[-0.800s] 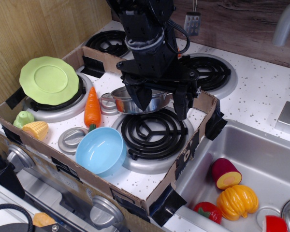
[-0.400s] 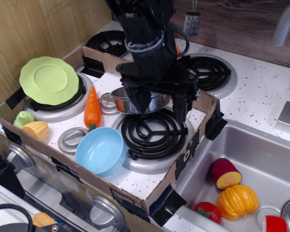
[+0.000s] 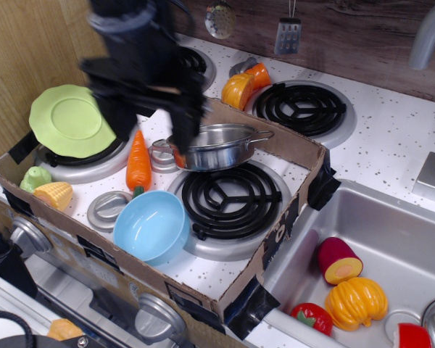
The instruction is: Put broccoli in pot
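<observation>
One broccoli (image 3: 35,178), one pot (image 3: 219,146), one corn (image 3: 54,194), one carrot (image 3: 138,162), four burners (image 3: 227,199)

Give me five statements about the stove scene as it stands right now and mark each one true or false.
1. The broccoli already lies inside the pot. False: it sits at the left edge of the cardboard tray, beside the corn.
2. The carrot lies between the green plate and the pot. True.
3. The blue bowl holds a toy vegetable. False: nothing shows inside it.
4. The gripper hangs blurred above the tray, left of the pot. True.
5. The sink has no toys in it. False: several toy foods lie in it.
</observation>
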`<state>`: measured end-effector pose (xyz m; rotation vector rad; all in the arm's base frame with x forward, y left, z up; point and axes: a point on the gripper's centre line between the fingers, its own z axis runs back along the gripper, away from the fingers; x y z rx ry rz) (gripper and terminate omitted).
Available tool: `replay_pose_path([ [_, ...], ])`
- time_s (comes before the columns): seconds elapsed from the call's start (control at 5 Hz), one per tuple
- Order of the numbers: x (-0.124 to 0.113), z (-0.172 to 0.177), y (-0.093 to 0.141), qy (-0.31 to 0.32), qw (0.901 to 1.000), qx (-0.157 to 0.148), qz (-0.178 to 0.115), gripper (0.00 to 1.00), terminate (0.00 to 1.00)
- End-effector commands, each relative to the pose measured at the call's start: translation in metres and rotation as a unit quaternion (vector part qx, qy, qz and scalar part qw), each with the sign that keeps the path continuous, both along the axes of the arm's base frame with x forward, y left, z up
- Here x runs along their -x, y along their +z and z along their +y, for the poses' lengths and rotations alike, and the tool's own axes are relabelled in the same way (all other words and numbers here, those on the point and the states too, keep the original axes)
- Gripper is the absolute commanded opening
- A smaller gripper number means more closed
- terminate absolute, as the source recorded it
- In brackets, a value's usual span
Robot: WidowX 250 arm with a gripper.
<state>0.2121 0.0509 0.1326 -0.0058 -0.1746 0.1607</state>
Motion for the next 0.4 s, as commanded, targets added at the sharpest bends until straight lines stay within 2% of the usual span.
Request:
replay_pose_path([
  [0.0, 0.014, 0.055, 0.014, -0.002, 0.9972, -0.061, -0.043, 1.0, 0.0],
  [0.2, 0.014, 0.084, -0.001, -0.015, 0.9968, -0.063, -0.046, 1.0, 0.0],
])
